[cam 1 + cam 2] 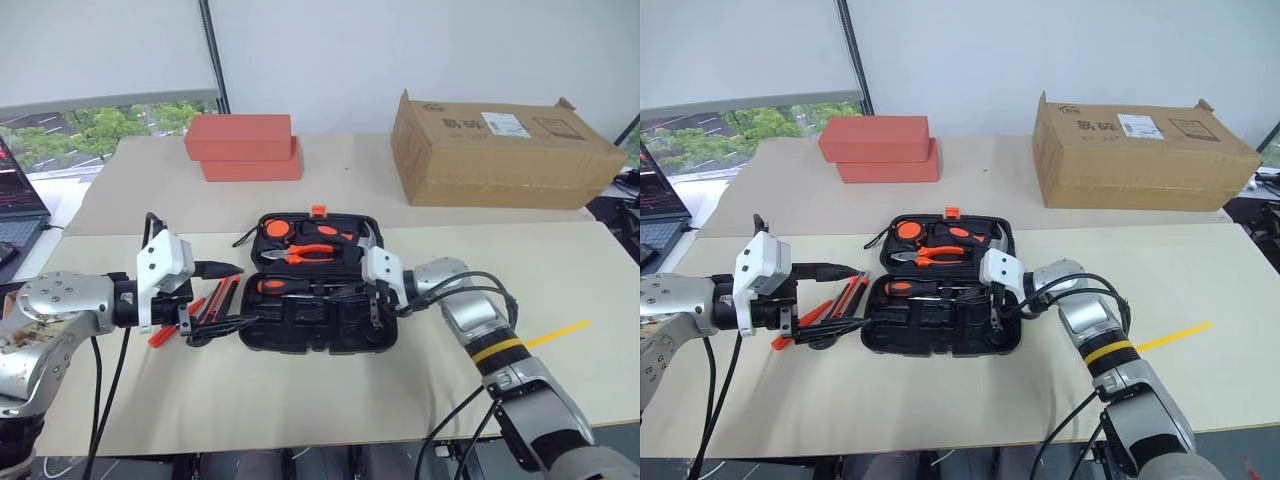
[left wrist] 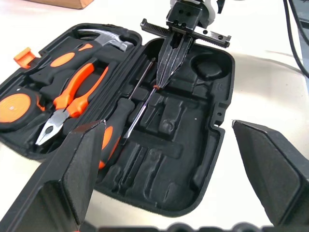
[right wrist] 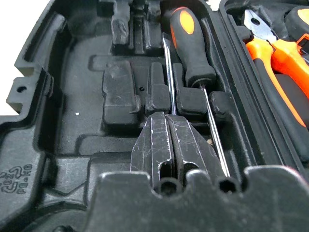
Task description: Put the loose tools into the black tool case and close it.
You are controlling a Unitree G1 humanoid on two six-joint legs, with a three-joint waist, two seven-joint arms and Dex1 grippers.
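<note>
Right gripper (image 2: pixel 164 79) clamps a thin steel shaft (image 3: pixel 167 72) over the black tool case (image 1: pixel 300 330) to seat it; left gripper (image 1: pixel 215 295) waits open.

Beige table (image 1: pixel 300 400) bearing open black tool case (image 1: pixel 315 325) at centre, loose tools (image 1: pixel 215 300) just left, red-orange blocks (image 1: pixel 245 147) far left, cardboard box (image 1: pixel 500 155) far right.

Loose tools (image 1: pixel 835 300): partly hidden behind the left gripper (image 1: pixel 840 298); individual types indistinguishable.
Second screwdriver shaft (image 3: pixel 168 72): end concealed between the closed right gripper (image 3: pixel 168 126) fingers.
Cardboard box (image 1: pixel 500 150) label: print too small to read.
</note>
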